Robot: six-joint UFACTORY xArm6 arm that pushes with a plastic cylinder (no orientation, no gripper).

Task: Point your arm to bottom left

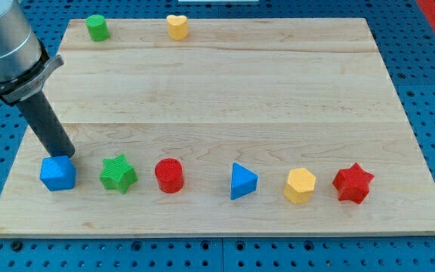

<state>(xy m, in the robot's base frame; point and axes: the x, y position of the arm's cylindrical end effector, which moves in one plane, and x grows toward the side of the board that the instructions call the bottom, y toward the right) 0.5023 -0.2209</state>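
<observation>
My tip [66,154] is the lower end of a dark rod coming down from the view's top left. It stands at the board's lower left, right at the upper edge of a blue cube [57,173], seemingly touching it. To the right of the cube, in a row along the view's bottom, lie a green star [118,174], a red cylinder [169,175], a blue triangle [242,182], a yellow hexagon [300,185] and a red star [353,183].
A green cylinder [97,27] and a yellow heart [177,26] sit at the board's top edge, left of centre. The wooden board [225,98] lies on a blue perforated table. The arm's grey body [2,45] fills the view's top left corner.
</observation>
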